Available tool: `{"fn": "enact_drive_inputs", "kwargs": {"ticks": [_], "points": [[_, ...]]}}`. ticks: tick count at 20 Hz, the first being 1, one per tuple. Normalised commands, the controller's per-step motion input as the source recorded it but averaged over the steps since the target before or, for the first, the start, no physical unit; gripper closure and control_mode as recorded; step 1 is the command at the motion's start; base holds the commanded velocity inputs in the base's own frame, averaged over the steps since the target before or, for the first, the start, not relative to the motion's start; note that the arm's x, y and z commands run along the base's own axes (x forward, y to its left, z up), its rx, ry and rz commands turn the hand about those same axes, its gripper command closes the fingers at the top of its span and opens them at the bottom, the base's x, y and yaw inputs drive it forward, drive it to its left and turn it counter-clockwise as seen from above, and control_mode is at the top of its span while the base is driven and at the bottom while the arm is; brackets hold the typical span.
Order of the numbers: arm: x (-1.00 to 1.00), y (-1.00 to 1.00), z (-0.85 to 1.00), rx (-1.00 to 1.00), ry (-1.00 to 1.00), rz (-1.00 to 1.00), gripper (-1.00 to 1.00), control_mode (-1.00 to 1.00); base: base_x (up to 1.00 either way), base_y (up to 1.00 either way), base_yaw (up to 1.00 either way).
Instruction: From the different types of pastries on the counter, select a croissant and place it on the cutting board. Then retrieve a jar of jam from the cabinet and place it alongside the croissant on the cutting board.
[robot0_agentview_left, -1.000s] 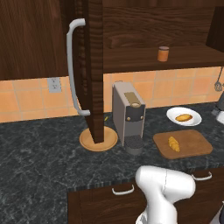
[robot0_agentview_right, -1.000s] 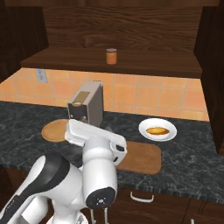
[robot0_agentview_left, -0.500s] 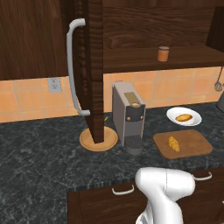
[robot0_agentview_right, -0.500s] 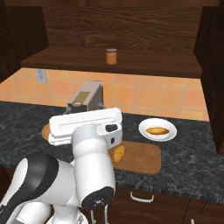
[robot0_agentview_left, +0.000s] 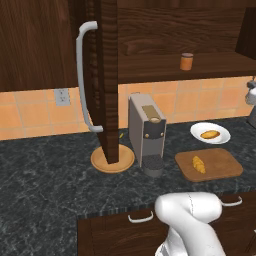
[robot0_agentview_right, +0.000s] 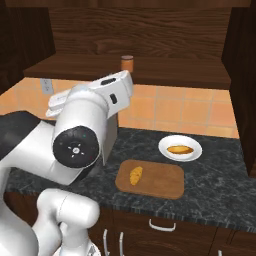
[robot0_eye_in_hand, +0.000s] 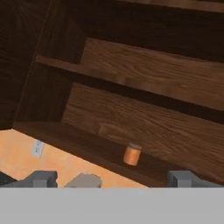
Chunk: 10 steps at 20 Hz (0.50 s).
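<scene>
The croissant (robot0_agentview_left: 198, 164) (robot0_agentview_right: 135, 175) lies on the brown cutting board (robot0_agentview_left: 220, 162) (robot0_agentview_right: 160, 182) on the counter (robot0_agentview_left: 50, 175). An oval pastry (robot0_agentview_left: 210, 134) (robot0_agentview_right: 180, 149) rests on a white plate (robot0_agentview_left: 222, 136) (robot0_agentview_right: 192, 152) behind the board. The jar of jam (robot0_agentview_left: 186, 61) (robot0_agentview_right: 127, 63) (robot0_eye_in_hand: 132, 154) stands upright on the lower shelf of the open cabinet (robot0_agentview_left: 107, 75). In the hand view my gripper (robot0_eye_in_hand: 111, 180) is open and empty. It points up at the shelf, with the jar some way ahead and slightly right of centre.
A grey coffee machine (robot0_agentview_left: 147, 132) stands left of the board. Beside it a round tan disc (robot0_agentview_left: 112, 160) lies under the swung-out cabinet door with its curved grey handle (robot0_agentview_left: 85, 75). An upper shelf (robot0_eye_in_hand: 131, 87) runs above the jar. Drawers with white handles (robot0_agentview_left: 140, 216) front the counter.
My arm has swung round and lifted in the right base view, bringing the hand up toward the open cabinet. The croissant, plate and jar have not moved.
</scene>
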Motion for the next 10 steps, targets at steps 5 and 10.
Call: {"fn": "enact_drive_inputs", "kwargs": {"ticks": [5,10], "points": [[0.70,0.00,-0.14,0.00,0.20,0.00,-1.00,-1.00,0.00,0.00,0.00],[0.89,0.00,-0.03,0.00,0.18,0.00,-1.00,-1.00,0.00,0.00,0.00]]}}
